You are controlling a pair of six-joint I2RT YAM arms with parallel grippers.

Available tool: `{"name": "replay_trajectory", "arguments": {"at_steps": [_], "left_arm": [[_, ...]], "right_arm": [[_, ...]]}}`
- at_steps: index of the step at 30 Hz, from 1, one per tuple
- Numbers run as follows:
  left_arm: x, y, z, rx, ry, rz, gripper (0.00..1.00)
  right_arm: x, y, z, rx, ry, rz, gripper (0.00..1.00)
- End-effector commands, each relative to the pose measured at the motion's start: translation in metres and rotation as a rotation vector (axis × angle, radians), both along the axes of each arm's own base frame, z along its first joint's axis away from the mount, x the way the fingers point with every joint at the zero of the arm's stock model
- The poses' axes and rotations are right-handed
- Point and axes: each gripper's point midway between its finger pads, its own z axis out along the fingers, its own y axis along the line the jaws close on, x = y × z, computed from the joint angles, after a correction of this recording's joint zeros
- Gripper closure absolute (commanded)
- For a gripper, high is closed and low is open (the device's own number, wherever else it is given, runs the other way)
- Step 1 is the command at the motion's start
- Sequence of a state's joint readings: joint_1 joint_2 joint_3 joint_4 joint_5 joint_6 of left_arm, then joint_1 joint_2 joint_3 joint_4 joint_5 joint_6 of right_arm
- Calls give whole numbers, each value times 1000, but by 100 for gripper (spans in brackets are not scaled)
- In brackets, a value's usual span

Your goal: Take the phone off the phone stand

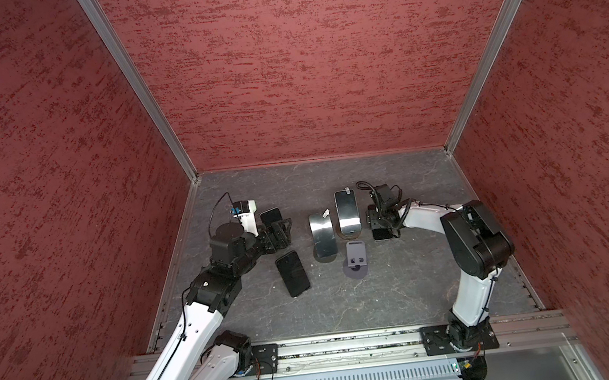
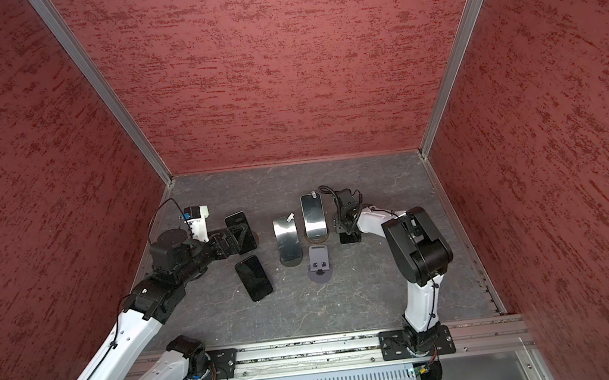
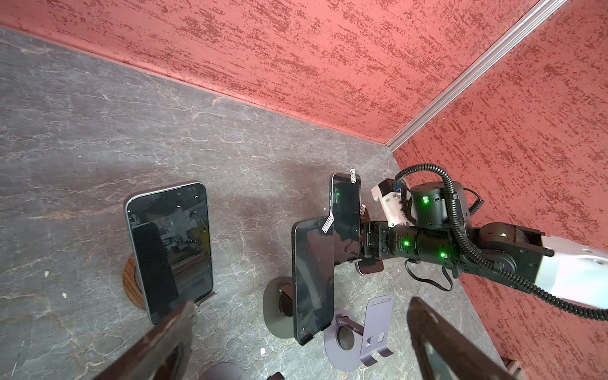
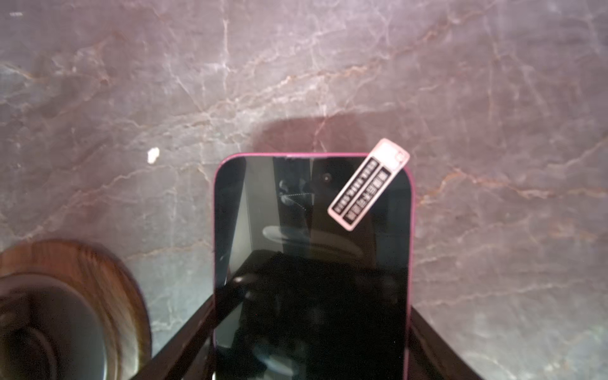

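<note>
The leftmost phone [image 1: 271, 217] leans on the leftmost stand [image 3: 130, 283] just behind the left end effector [image 1: 285, 232], at the tip of its rear finger. Another phone [image 1: 293, 273] leans on a stand on that end effector's near side, toward the robot's base. Ahead of its fingers, toward the other arm, the middle phone [image 1: 323, 235] sits on the middle stand [image 3: 271, 306].

The rightmost phone [image 4: 312, 230] sits between the fingers of the right end effector [image 1: 377, 225]. Just to that end effector's left, the rear phone [image 1: 347, 211] leans on the rear stand [image 4: 98, 269]. The empty stand [image 1: 355, 259] is left of it and nearer the base.
</note>
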State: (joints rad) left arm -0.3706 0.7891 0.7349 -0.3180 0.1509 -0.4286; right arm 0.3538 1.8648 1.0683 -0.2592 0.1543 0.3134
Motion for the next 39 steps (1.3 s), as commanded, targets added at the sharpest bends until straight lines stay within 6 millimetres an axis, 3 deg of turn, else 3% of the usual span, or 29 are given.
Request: {"name": "replay_trajectory", "arguments": {"at_steps": [1, 21, 32, 39], "left_arm": [[1, 1, 10, 4, -40, 4, 0], [-2, 2, 8, -9, -24, 9, 1], [-8, 4, 4, -15, 3, 13, 0], [-11, 4, 4, -15, 5, 10, 1]], "right_arm": [[7, 3, -5, 15, -1, 19, 46], [-1, 2, -16, 16, 36, 22, 29], [6, 6, 13, 61, -25, 0, 16], [6, 0, 28, 55, -44, -32, 13]]}}
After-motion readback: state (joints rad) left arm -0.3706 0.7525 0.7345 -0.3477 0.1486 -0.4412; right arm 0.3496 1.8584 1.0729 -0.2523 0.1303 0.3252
